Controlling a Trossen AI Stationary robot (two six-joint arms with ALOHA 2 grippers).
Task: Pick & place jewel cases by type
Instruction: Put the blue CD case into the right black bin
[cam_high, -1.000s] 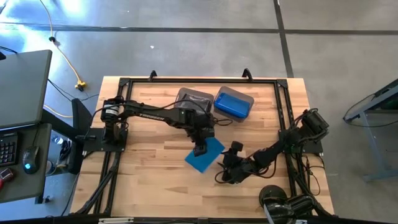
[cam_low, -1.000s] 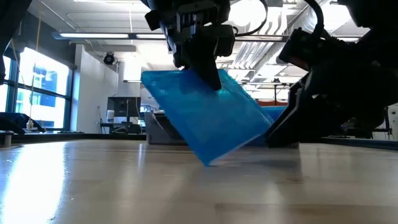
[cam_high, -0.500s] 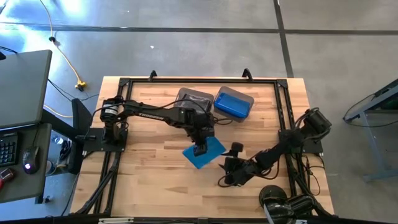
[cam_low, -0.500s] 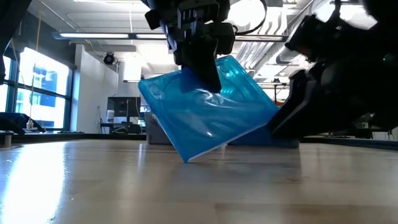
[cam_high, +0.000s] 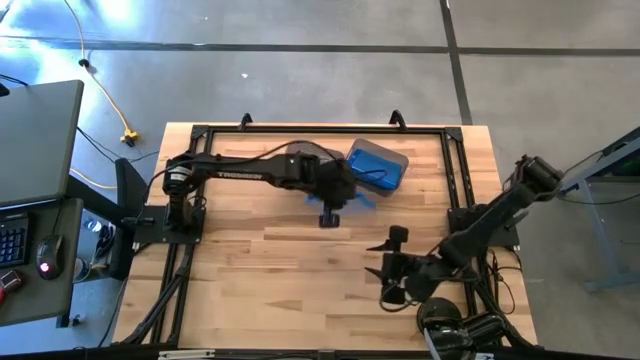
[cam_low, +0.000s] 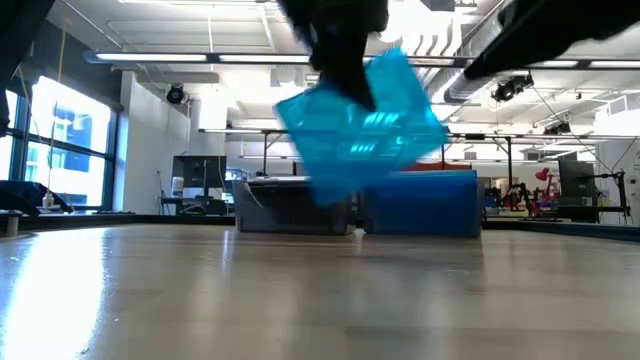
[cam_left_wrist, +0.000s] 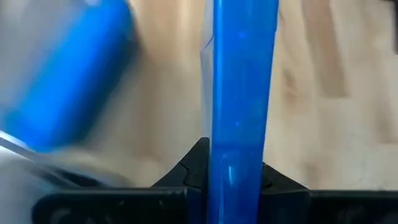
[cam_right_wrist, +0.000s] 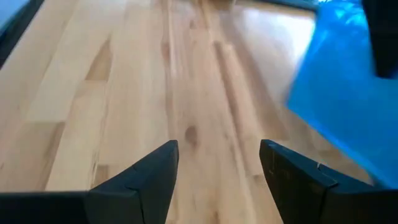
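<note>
Low view shows the thin translucent blue square plastic jewel case (cam_low: 362, 128) tilted in the air above the wooden surface (cam_low: 300, 290), pinched by the left end effector (cam_low: 345, 80), whose upper part is cut off. Behind stand a translucent grey bin (cam_low: 290, 205) and a blue-filled bin (cam_low: 420, 203). The right end effector (cam_right_wrist: 217, 168) hovers half open, empty, over bare wood nearby.

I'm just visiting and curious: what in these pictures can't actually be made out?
- Grey bin, high view: the left arm covers it, contents hidden.
- Blue case, low view: motion blur, any pattern unreadable.
- Left claw, low view: cut off by the top edge.
- Blue bin, high view: number of cases inside too small to count.
</note>
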